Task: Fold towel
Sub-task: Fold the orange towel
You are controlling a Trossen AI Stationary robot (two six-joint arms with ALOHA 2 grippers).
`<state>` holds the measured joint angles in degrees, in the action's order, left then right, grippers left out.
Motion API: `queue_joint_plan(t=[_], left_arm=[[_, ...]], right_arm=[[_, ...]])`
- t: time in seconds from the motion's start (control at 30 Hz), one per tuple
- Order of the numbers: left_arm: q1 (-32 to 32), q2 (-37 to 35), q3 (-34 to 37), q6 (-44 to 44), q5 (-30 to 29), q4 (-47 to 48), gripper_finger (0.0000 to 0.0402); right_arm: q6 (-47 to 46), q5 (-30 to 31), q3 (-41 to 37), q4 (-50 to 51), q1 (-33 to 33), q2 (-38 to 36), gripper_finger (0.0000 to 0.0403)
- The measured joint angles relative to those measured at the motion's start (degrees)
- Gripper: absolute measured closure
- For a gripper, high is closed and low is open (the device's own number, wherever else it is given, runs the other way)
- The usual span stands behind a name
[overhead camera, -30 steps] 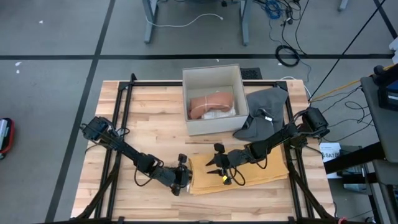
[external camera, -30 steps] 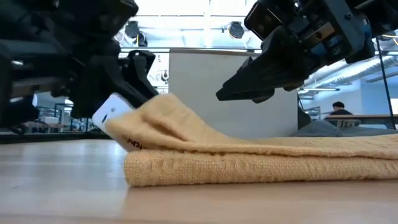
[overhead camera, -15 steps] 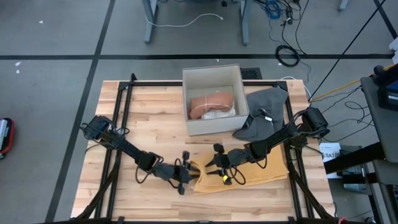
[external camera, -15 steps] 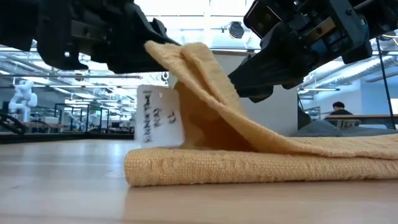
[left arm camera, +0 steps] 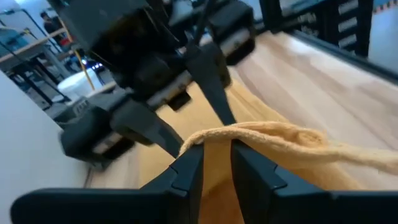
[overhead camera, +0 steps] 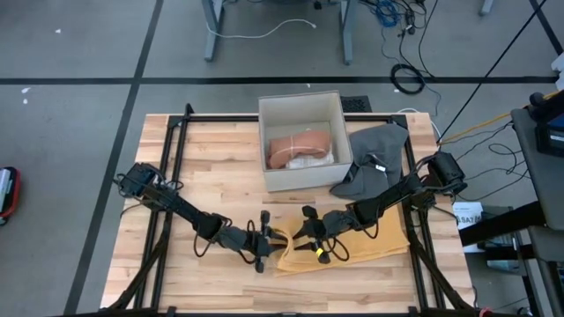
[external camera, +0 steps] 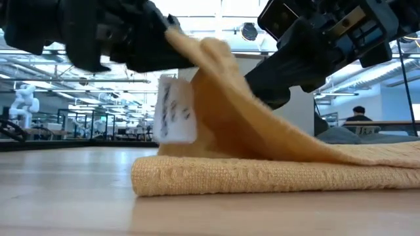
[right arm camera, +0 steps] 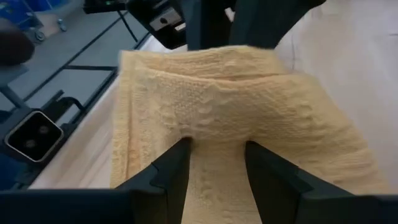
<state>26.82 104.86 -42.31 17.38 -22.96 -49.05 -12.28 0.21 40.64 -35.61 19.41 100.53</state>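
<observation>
A yellow towel (overhead camera: 361,242) lies folded on the wooden table near its front right. Its lower layer (external camera: 262,177) rests flat on the wood. My left gripper (overhead camera: 271,242) is shut on the towel's left end, whose upper layer stands raised, with a white label (external camera: 176,108) hanging from it. My right gripper (overhead camera: 310,239) hovers open just right of the left one, over the towel. In the right wrist view its fingers (right arm camera: 177,162) stand on either side of a raised ridge of towel (right arm camera: 217,112). Whether they touch it I cannot tell. My left gripper pinches the edge of the towel's upper layer (left arm camera: 214,134) at its left end between its two fingers (left arm camera: 186,171). The fingers come nearly level from the table's left. The held layer slopes down to the right (external camera: 282,141) onto the flat lower layer.
A white box (overhead camera: 304,141) holding a folded pinkish cloth (overhead camera: 298,150) stands at the far middle, and a grey cloth (overhead camera: 374,158) lies right of it. Black frame rails (overhead camera: 172,167) run along the table's sides. Bare wood (overhead camera: 220,176) spreads at the left.
My left gripper has risen and gone toward the table's right edge, tipping its fingers up to nearly level. It has carried the towel's left-end upper layer up and over toward the right. The label has swung free, and the lower layer has stayed flat.
</observation>
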Motion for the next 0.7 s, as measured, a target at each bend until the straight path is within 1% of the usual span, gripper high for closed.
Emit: queue_joint_plan(t=[0.1,0.23,0.33,0.57,0.7], left_arm=[[-0.5,0.0,0.0,-0.5,0.0,-2.2,0.0314],[-0.7,0.0,0.0,-1.4,0.2,-3.9,0.0314],[-0.7,0.0,0.0,-1.8,2.7,-2.9,0.0314],[-0.7,0.0,0.0,-2.4,2.9,2.9,0.0314],[-0.7,0.0,0.0,-4.6,2.9,11.0,0.0314]], right_arm=[[-0.9,-1.1,0.0,-0.2,-0.2,0.0,0.0259],[-1.7,-3.9,0.0,-0.2,-0.7,0.0,0.0259],[-2.0,-5.9,0.0,-0.2,-1.1,0.0,0.0259],[-2.0,-6.4,0.0,0.1,-1.6,0.0,0.0259],[-2.0,-6.4,0.0,0.4,-1.8,0.0,0.0259]])
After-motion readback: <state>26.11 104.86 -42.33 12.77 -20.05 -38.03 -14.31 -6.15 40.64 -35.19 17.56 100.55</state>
